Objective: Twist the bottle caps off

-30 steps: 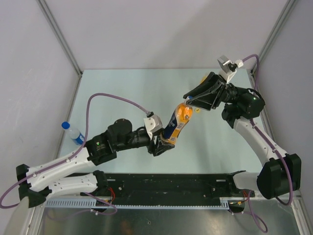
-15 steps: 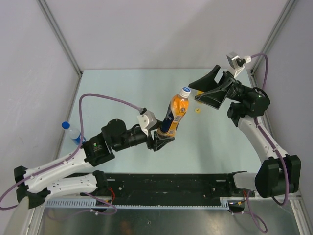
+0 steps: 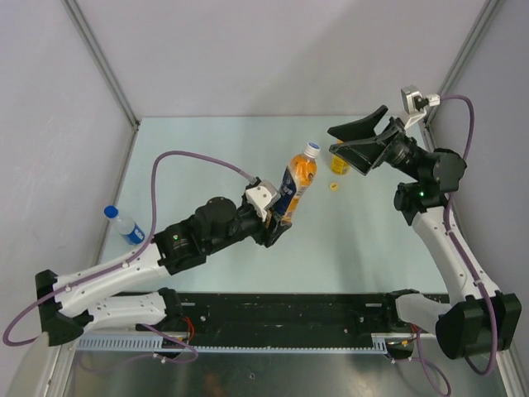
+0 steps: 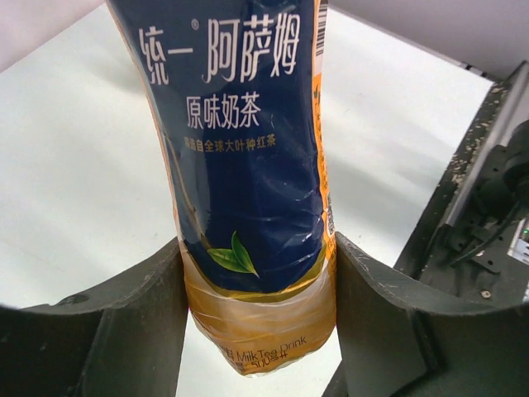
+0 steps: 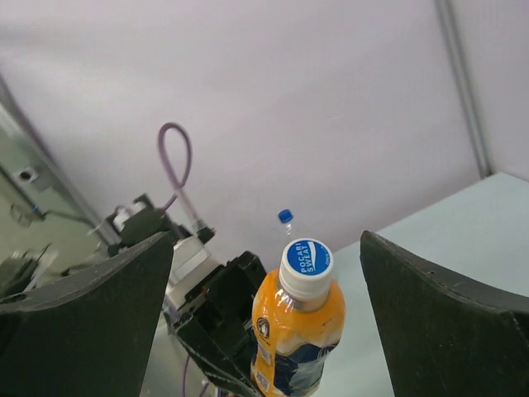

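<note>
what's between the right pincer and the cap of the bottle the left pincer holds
Nothing: in the top view a bare gap separates the open right pincer from the white cap of the orange bottle; the right wrist view agrees.

White-shelled left arm [image 3: 99,277] and right arm [image 3: 450,248], black joints, black jaws, purple cables [image 3: 198,155] looping to grey wrist cameras [image 3: 413,99].

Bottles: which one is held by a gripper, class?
The orange bottle with the dark blue label, its white cap on, is gripped near its base by the left gripper. The clear water bottle sits apart at the table's left edge.
</note>
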